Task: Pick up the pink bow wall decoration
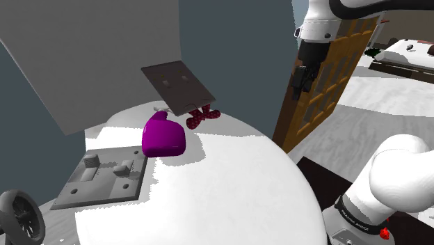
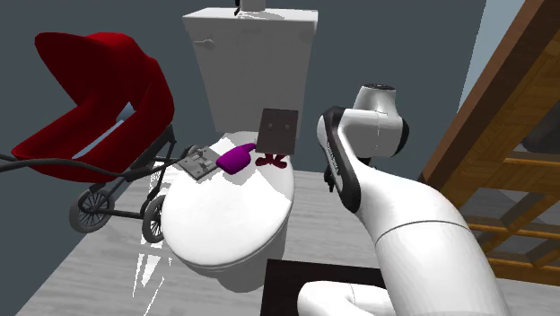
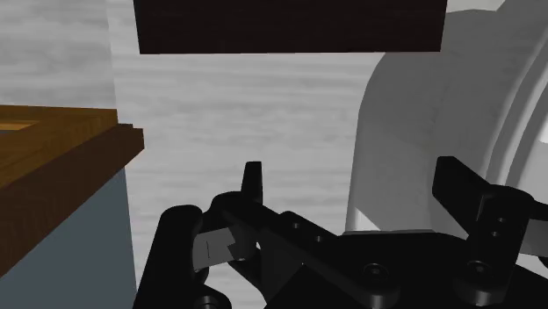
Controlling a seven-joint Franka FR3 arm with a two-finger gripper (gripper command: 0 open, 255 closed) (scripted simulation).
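Gripper [image 3: 355, 189] open: the two black fingers [image 3: 253, 180] stand well apart with nothing between them. In the shoulder view the gripper [image 1: 299, 87] hangs high, beside a wooden lattice frame [image 1: 321, 94], off the edge of the white toilet lid [image 1: 229, 188].

Bow [image 1: 202, 117] is dark pink-red with dots. It lies flat on the toilet lid, well apart from the fingers, lower than them and toward the shoulder view's left. A dark square plaque [image 1: 177, 85] leans over the bow and covers part of it. A purple rounded, bottle-like object [image 1: 163, 136] sits just beside the bow, on the side farther from the fingers. A grey plate with knobs [image 1: 104, 182] is farther still from the fingers, at the lid's edge.

Second exterior view shows the same layout: bow [image 2: 271, 162] on the toilet lid [image 2: 224, 211] below the plaque [image 2: 278, 130], purple object [image 2: 235, 159] next to it, then the grey plate [image 2: 199, 163]. The toilet tank [image 2: 251, 54] is behind, a red stroller [image 2: 99, 81] stands beside the toilet, and the wooden frame [image 2: 503, 135] is on the arm's side.

In the wrist view, grey floor [image 3: 246, 114] lies beyond the fingertips. A wooden edge [image 3: 53, 149] runs outside one finger and a white curved surface [image 3: 413, 132] rises by the other. The dark stand [image 3: 285, 26] is past the fingertips.
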